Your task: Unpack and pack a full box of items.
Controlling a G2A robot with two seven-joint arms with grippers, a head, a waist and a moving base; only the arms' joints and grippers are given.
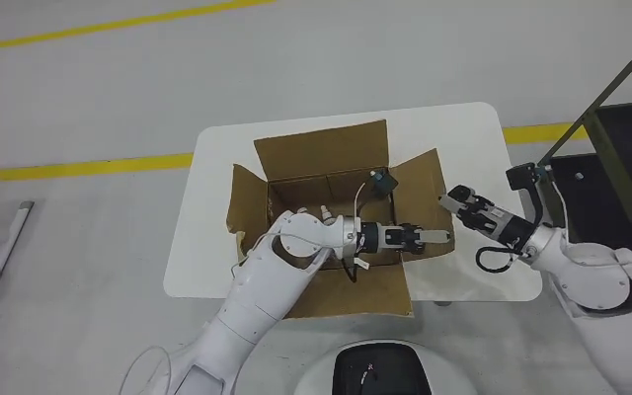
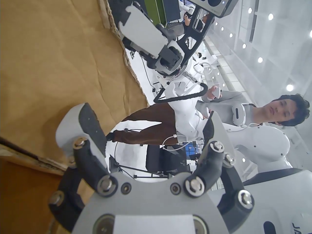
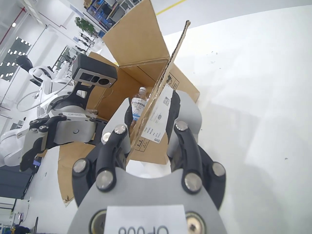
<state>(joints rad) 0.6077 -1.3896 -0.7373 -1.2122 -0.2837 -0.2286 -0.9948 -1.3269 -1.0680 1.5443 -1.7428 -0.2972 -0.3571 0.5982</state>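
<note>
Evidently unpacking is barely begun: the box (image 1: pixel 326 197) stands opened on the counter (image 1: pixel 464 128), a bottle (image 3: pixel 139 103) seen inside. Its right flap (image 1: pixel 420 183) is straddled by the unclosed right gripper (image 3: pixel 151 113); the left gripper (image 2: pixel 151 120) is held wide, empty. The right gripper should close on the flap next.

Bright even overhead light; ceiling lamps (image 2: pixel 289 87) glare; soft shadow beside box (image 3: pixel 136 40) on table (image 3: pixel 243 74); wrist-view edges bend.

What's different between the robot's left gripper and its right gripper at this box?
The left gripper has nothing between its fingers; the right gripper straddles the edge of a flap. The left gripper is held out across the open box; the right gripper sits outside it. Both are open, at the same flap.
</note>
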